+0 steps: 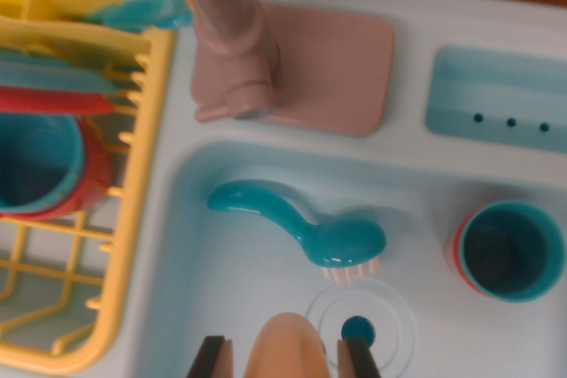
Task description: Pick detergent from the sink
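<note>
Beside a yellow dish rack (133, 219) on the wrist view's left, the gripper (288, 356) has closed its jaws around the peach detergent bottle (285, 347) over the sink (221, 254), near a teal brush (306, 227) and cup (509, 250); lifting out is under way.

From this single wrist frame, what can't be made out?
- Peach object between the end effector fingers: cut off by the bottom edge; presumably the detergent, no label visible. Contact cannot be confirmed.
- Faucet: top cropped by the upper edge.
- Yellow rack: cut by the left edge; its dishes overlap.
- Sink drain: partly hidden by a finger.
</note>
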`<state>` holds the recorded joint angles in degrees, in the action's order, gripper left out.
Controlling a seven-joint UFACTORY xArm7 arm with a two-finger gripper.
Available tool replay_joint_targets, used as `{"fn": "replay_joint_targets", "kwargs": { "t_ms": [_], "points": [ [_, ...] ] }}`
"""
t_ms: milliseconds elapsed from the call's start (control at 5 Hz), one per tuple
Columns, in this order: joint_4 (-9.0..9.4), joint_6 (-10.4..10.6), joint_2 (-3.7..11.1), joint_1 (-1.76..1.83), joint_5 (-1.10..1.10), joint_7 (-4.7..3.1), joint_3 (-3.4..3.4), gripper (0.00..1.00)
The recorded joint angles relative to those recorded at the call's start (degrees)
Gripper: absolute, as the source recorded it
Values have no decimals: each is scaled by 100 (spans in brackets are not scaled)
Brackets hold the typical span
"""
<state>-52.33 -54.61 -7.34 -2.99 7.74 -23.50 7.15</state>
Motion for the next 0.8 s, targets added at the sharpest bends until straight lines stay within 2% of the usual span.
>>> {"fn": "replay_joint_targets", "kwargs": {
  "t_ms": [200, 400, 600, 800],
  "points": [
    [0, 0, 0, 0, 0, 0, 0, 100],
    [-194, -271, -80, -4, -35, 45, -3, 100],
    [-194, -271, -80, -4, -35, 45, -3, 100],
    [-388, -542, -159, -9, -71, 91, -7, 100]
  ]
}}
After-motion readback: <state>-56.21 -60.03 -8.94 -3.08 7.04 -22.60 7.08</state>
